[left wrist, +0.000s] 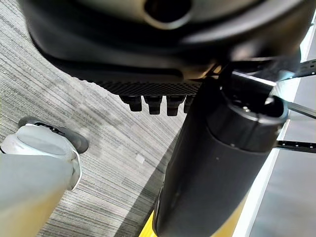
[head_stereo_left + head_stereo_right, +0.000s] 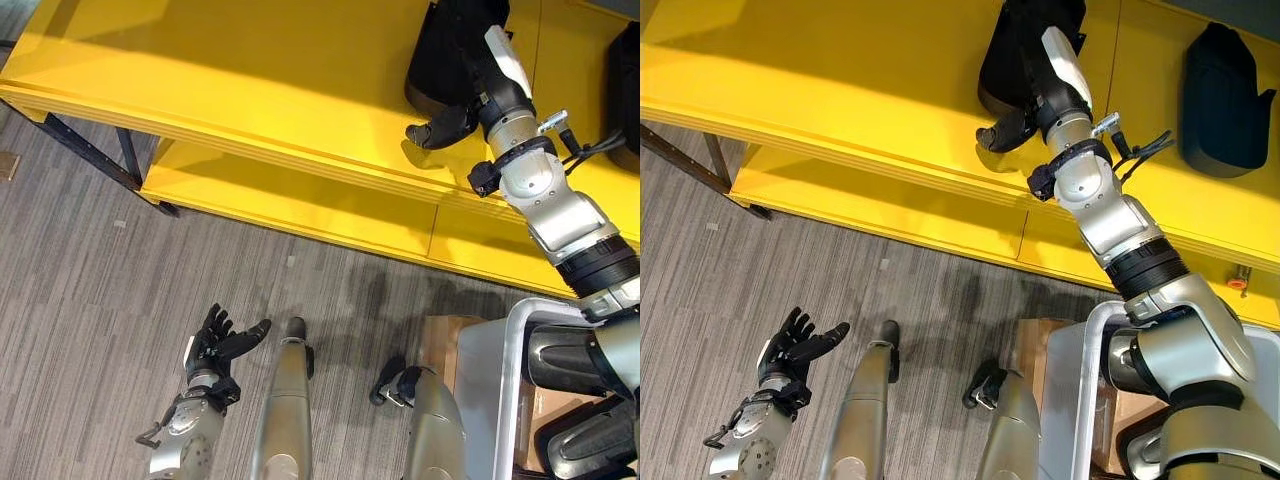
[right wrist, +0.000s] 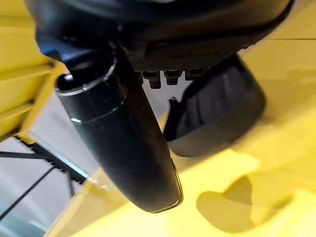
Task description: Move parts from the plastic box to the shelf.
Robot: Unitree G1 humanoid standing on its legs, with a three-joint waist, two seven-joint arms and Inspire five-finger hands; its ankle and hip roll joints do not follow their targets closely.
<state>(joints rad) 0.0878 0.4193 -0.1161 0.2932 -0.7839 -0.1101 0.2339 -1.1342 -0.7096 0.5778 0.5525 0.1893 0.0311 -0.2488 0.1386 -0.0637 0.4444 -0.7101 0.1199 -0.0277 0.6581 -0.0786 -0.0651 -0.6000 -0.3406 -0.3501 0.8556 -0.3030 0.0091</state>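
Right eye view is showing the right hand (image 2: 1025, 118) resting against a part (image 2: 1018, 50) on the shelf (image 2: 840, 90), thumb extended, not gripping; left hand (image 2: 790, 348) is hanging spread, well away.

Right hand (image 2: 1025, 95) reaches forward; left hand (image 2: 215, 345) hangs open.

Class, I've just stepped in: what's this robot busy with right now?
The right hand is up on the yellow shelf, at a black part standing there; it is open, not gripping the part. Another black part lies further along. The left hand hangs open and empty over the floor. The plastic box sits lower right.
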